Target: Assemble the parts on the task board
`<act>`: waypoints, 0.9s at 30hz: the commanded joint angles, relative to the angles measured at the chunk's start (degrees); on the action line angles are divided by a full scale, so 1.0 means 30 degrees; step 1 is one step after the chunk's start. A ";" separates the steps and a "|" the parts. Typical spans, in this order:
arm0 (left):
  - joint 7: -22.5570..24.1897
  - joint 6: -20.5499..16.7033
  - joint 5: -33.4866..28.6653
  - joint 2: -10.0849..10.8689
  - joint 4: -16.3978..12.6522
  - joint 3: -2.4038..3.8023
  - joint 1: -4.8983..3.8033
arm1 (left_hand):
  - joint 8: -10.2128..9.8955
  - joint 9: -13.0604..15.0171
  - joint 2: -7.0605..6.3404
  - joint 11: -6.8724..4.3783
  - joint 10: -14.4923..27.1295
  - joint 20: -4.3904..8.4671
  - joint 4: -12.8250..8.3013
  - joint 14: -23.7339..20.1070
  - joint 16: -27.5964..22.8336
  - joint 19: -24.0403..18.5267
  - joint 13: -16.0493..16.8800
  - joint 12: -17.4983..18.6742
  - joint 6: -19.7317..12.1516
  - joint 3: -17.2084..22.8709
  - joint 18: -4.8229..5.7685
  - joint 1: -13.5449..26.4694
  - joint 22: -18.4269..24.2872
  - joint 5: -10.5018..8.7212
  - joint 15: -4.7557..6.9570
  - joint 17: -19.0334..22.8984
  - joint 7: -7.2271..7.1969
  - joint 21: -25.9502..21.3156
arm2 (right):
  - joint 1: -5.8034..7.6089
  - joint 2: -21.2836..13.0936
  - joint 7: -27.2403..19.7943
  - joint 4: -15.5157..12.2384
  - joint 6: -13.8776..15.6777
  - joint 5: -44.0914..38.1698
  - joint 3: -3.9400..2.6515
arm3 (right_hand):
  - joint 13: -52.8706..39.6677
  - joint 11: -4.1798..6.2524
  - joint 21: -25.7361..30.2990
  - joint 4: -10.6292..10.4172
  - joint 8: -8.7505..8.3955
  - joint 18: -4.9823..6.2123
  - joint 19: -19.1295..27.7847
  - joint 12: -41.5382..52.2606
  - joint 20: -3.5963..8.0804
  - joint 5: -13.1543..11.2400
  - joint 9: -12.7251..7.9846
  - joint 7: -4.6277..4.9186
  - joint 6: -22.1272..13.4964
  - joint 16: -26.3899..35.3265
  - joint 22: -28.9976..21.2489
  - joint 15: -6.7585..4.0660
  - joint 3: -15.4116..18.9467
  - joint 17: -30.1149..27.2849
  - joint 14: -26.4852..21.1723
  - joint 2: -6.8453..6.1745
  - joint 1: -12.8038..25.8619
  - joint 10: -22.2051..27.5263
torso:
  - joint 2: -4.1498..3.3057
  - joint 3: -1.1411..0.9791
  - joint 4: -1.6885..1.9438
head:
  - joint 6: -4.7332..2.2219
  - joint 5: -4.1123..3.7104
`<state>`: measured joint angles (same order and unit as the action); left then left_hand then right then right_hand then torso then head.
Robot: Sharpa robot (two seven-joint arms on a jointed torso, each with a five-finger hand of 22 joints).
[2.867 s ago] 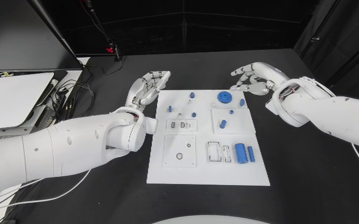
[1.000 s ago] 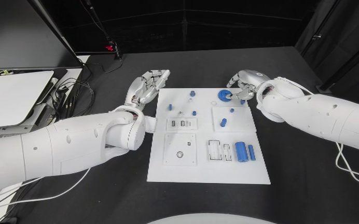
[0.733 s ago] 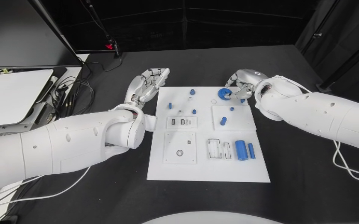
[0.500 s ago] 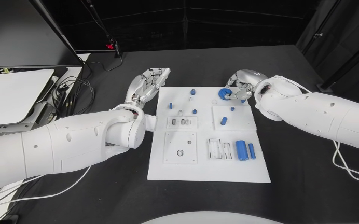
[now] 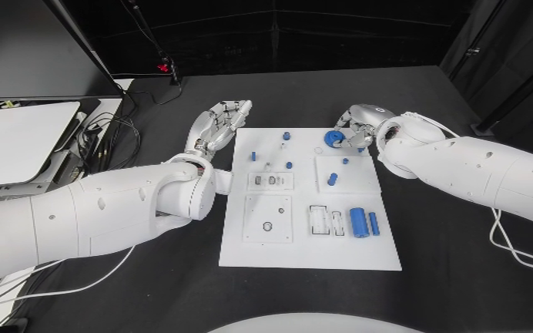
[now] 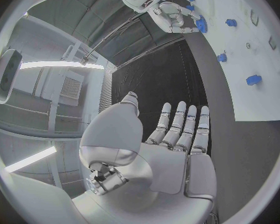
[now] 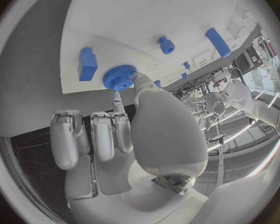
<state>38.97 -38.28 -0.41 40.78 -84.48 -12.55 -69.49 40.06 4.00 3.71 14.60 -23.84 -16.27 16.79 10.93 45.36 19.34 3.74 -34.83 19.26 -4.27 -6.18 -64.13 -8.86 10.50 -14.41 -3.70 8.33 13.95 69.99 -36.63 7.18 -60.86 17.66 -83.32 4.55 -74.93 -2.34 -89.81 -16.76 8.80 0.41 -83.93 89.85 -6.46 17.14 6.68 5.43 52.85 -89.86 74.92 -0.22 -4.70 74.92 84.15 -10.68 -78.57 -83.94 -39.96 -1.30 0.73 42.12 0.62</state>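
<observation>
The white task board (image 5: pixel 309 256) lies in the middle of the table. A blue gear (image 5: pixel 332 139) (image 7: pixel 120 77) sits near its far right corner. My right hand (image 5: pixel 356 127) (image 7: pixel 115 134) is at the gear, the thumb (image 7: pixel 142 87) and one fingertip against its rim, the other fingers curled in. A small blue block (image 7: pixel 87 63) lies beside the gear. Other blue parts on the board include a thick cylinder (image 5: pixel 357 223), a thin bar (image 5: pixel 372 228) and a peg (image 5: pixel 331 183). My left hand (image 5: pixel 221 125) (image 6: pixel 177 134) is held open above the table and holds nothing, by the board's far left corner.
Small blue pegs (image 5: pixel 286 139) stand along the board's far part. A dark monitor (image 5: pixel 45 48), a white device (image 5: pixel 28 140) and loose cables (image 5: pixel 111 136) crowd the table's left side. A white cable (image 5: pixel 505 233) trails at the right.
The right hand came in from beyond the board's far right corner to the blue gear and has stayed there for the last second. The left hand has not moved.
</observation>
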 commanded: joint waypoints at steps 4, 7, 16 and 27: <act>0.5595 0.0177 0.0125 -0.0006 -0.0029 0.0020 -0.0035 | 0.0057 -0.0033 -0.0038 0.0027 -0.0143 -0.0058 -0.0034 0.0167 0.0070 0.0048 0.0002 -0.0073 0.0105 -0.0136 0.0019 -0.0200 -0.0016 0.0131 0.0011 -0.0007 0.2827 0.0086 | 0.0003 0.0156 0.0293 0.0060 -0.0390 -0.0102 -0.0002 | -0.5025 0.0075 -0.0063 0.0017 -0.0126 -0.0136 -0.2024 0.0048 0.0102 -0.0102 -0.0030 -0.0035 0.0030 -0.0047 0.5028 -0.0133 -0.0100 0.5028 0.1951 0.0242 0.0007 -0.2021 | 0.0004 -0.0006 0.0004 | -0.0011 -0.0017; 0.5592 0.0178 0.0125 -0.0008 -0.0026 0.0020 -0.0035 | 0.0057 -0.0033 -0.0038 0.0027 -0.0143 -0.0058 -0.0034 0.0167 0.0070 0.0048 0.0002 -0.0073 0.0105 -0.0136 0.0019 -0.0200 -0.0016 0.0131 0.0011 -0.0007 0.2827 0.0086 | -0.0005 0.0189 0.0377 0.0067 -0.0467 -0.0102 -0.0002 | -0.5025 0.0072 -0.0063 0.0016 -0.0143 -0.0136 -0.2024 0.0048 0.0115 -0.0113 -0.0037 -0.0024 0.0060 -0.0047 0.5028 -0.0146 -0.0113 0.5028 0.1951 0.0296 0.0066 -0.2021 | 0.0009 -0.0009 0.0000 | 0.0007 -0.0003; 0.5574 0.0182 0.0125 -0.0012 -0.0017 0.0020 -0.0035 | 0.0057 -0.0033 -0.0038 0.0027 -0.0143 -0.0058 -0.0034 0.0167 0.0070 0.0048 0.0002 -0.0073 0.0105 -0.0136 0.0019 -0.0200 -0.0016 0.0131 0.0011 -0.0007 0.2827 0.0086 | -0.0032 0.0219 0.0769 0.0100 -0.0880 -0.0102 -0.0002 | -0.5025 0.0052 -0.0063 0.0078 -0.0109 -0.0136 -0.2024 0.0048 0.0174 -0.0181 -0.0026 0.0022 0.0631 -0.0047 0.5028 -0.0182 -0.0363 0.5028 0.1951 0.0739 0.0163 -0.2021 | 0.0011 -0.0006 -0.0007 | 0.0012 0.0017; 0.5553 0.0187 0.0125 -0.0013 -0.0007 0.0020 -0.0035 | 0.0057 -0.0033 -0.0038 0.0027 -0.0143 -0.0058 -0.0034 0.0167 0.0070 0.0048 0.0002 -0.0073 0.0105 -0.0136 0.0019 -0.0200 -0.0016 0.0131 0.0011 -0.0007 0.2827 0.0086 | -0.0062 0.0168 0.0216 0.0016 0.0319 -0.0090 -0.0003 | -0.5025 0.0110 -0.0063 0.0851 0.0062 -0.0136 -0.2024 0.0048 0.0234 -0.0486 0.0025 -0.0055 0.2622 -0.0047 0.5028 -0.0271 -0.1342 0.5028 0.1951 0.1825 -0.1195 -0.2021 | 0.0005 -0.0009 0.0003 | 0.0029 0.0007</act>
<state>38.97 -38.24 -0.41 40.75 -84.43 -12.55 -69.49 40.06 3.96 3.71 14.60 -23.84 -16.27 16.63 10.93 45.36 19.34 3.74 -34.83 19.26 -4.43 -6.18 -64.13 -8.87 10.50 -14.41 -3.70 8.33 13.94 69.99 -36.06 8.50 -60.75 17.06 -83.32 4.41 -74.92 -2.34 -89.81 -14.34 8.67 0.42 -83.93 89.85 -6.03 15.60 6.50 6.37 59.35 -89.86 74.91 -0.64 -8.51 74.91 84.15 -5.98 -81.01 -83.94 -39.93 -1.31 0.71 42.19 0.64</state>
